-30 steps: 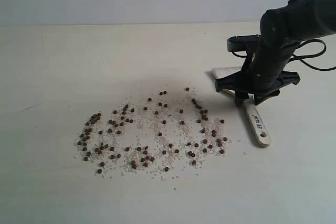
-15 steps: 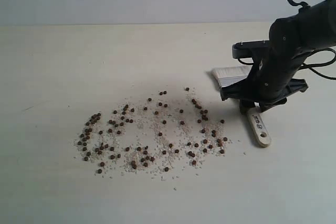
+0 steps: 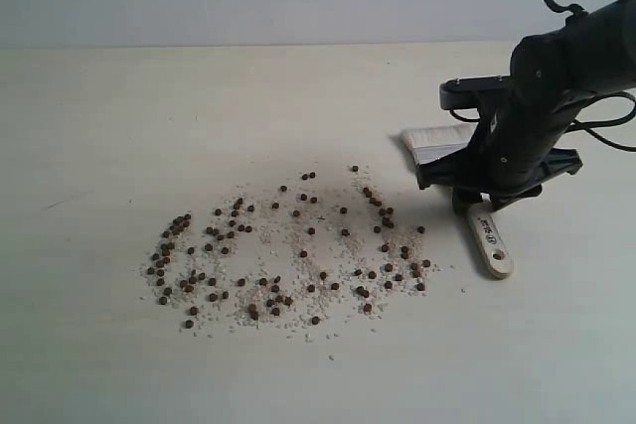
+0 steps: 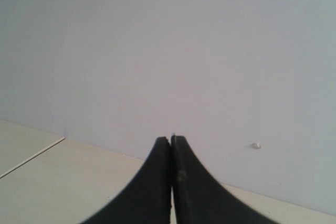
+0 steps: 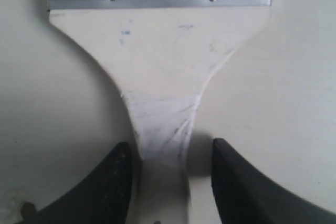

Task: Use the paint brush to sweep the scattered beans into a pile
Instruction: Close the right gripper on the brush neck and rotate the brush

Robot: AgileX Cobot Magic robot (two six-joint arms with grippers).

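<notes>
While the pale-handled, silver-ferruled paint brush [image 3: 489, 240] lies flat at right of frame, the right gripper [image 5: 170, 145] straddles its neck, jaws apart.

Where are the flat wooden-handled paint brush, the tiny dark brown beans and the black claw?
Flat wooden-handled paint brush [image 3: 490, 243], exterior view: printed handle end.
Tiny dark brown beans [image 3: 310, 231], exterior view: one bean mid-scatter.
Black right gripper [image 5: 169, 149], right wrist view: midway between its open fingertips.
</notes>
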